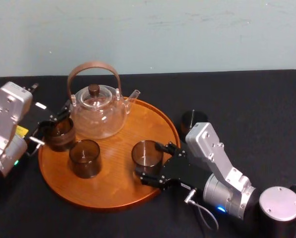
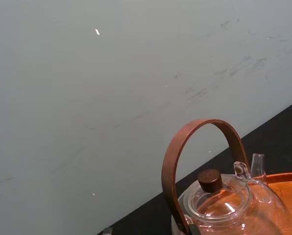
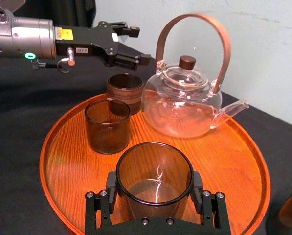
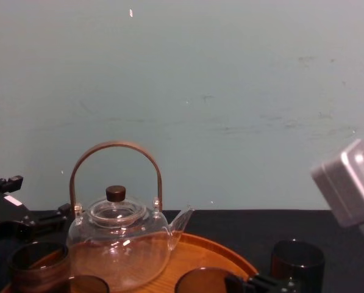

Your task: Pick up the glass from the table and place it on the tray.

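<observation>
A clear brown glass [image 1: 147, 154] is held just above the round wooden tray [image 1: 118, 183] near its right edge. My right gripper [image 1: 148, 167] is shut on it; in the right wrist view both fingers press the sides of this glass [image 3: 154, 178]. Two more glasses stand on the tray, one in the middle [image 1: 85, 157] and a darker one at the left edge [image 1: 58, 134]. My left gripper [image 1: 56, 121] hovers open just above and behind that darker glass [image 3: 124, 90]. A further dark glass [image 1: 193, 121] stands on the black table [image 1: 247, 99] right of the tray.
A clear glass teapot [image 1: 98, 111] with a brown hoop handle stands at the back of the tray, its spout pointing right. A pale wall runs behind the table. Bare black cloth lies to the right and in front.
</observation>
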Motion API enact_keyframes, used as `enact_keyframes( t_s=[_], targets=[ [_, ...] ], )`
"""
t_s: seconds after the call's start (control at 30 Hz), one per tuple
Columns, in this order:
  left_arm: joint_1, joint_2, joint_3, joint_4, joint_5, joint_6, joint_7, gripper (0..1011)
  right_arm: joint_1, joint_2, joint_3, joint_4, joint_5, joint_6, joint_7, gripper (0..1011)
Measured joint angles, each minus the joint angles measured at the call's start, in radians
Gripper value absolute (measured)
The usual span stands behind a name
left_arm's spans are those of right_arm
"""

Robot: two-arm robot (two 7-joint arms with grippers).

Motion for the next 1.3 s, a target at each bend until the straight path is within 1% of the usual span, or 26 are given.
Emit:
enact_keyframes(
  t_s=[0.43,0.97,1.3],
  targets=[
    [0.000,0.000,0.000,0.000,0.000,0.000,0.000,1001,0.017,-0.012,-0.015,0.031,-0.012,0.008,0.003,900],
    [0.000,0.000,0.000,0.000,0.000,0.000,0.000,1001,0.017,-0.012,-0.015,0.031,-0.012,0.010,0.002,900],
    [0.000,0.000,0.000,0.000,0.000,0.000,0.000,1001,0.023,-0.015,-0.016,0.040,-0.002,0.005,0.013,900]
  ],
)
